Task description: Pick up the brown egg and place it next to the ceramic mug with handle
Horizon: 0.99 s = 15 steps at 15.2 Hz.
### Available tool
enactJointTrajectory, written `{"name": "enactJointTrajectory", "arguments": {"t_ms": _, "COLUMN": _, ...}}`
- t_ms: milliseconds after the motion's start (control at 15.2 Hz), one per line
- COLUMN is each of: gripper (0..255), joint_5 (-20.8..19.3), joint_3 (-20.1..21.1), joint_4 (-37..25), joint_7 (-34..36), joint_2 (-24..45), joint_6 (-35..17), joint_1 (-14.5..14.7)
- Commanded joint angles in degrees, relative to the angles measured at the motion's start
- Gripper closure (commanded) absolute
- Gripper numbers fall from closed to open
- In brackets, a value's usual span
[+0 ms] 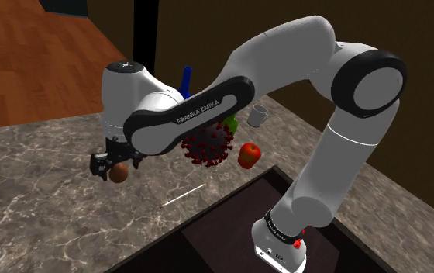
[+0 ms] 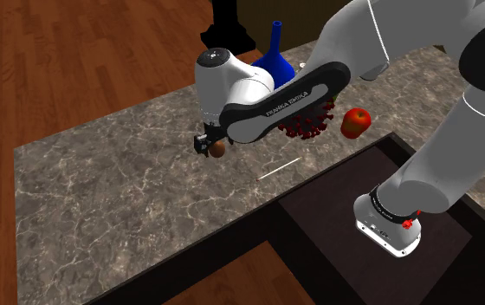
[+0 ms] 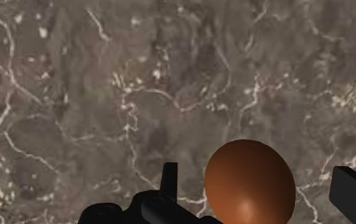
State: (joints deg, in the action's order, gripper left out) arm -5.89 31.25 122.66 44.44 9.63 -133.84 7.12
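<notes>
One brown egg (image 3: 250,184) sits untouched between the open claw's (image 3: 260,173) jaws, long axis crosswise to their line

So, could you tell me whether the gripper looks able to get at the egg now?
Probably yes: the gripper is open, and the egg already lies between its fingers on the counter. Neither finger touches it, and nothing stands in between.

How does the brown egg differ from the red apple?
The egg is brown; the apple is red. The egg looks smaller than the apple. The egg lies between the open pincer's fingers, which do not touch it; the apple sits apart, beside a spiky red ball. Both are rounded.
</notes>
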Motion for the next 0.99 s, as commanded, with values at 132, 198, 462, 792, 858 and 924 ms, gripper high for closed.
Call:
{"name": "enactJointTrajectory", "arguments": {"t_ms": 132, "gripper": 0, "joint_5": -1.29, "joint_3": -0.32, "joint_4": 0.40, "joint_7": 0.95, "joint_2": 1.62, "joint_6": -1.79, "joint_1": 0.39}}
{"name": "enactJointTrajectory", "arguments": {"t_ms": 198, "gripper": 0, "joint_5": -1.29, "joint_3": -0.32, "joint_4": 0.39, "joint_7": 0.95, "joint_2": 1.63, "joint_6": -1.79, "joint_1": 0.39}}
{"name": "enactJointTrajectory", "arguments": {"t_ms": 462, "gripper": 0, "joint_5": -1.29, "joint_3": -0.32, "joint_4": 0.39, "joint_7": 0.96, "joint_2": 1.63, "joint_6": -1.79, "joint_1": 0.39}}
{"name": "enactJointTrajectory", "arguments": {"t_ms": 792, "gripper": 255, "joint_5": -1.29, "joint_3": -0.32, "joint_4": 0.39, "joint_7": 0.95, "joint_2": 1.62, "joint_6": -1.78, "joint_1": 0.39}}
{"name": "enactJointTrajectory", "arguments": {"t_ms": 858, "gripper": 255, "joint_5": -1.28, "joint_3": -0.32, "joint_4": 0.39, "joint_7": 0.95, "joint_2": 1.62, "joint_6": -1.77, "joint_1": 0.39}}
{"name": "enactJointTrajectory", "arguments": {"t_ms": 924, "gripper": 255, "joint_5": -1.29, "joint_3": -0.32, "joint_4": 0.38, "joint_7": 0.95, "joint_2": 1.62, "joint_6": -1.77, "joint_1": 0.39}}
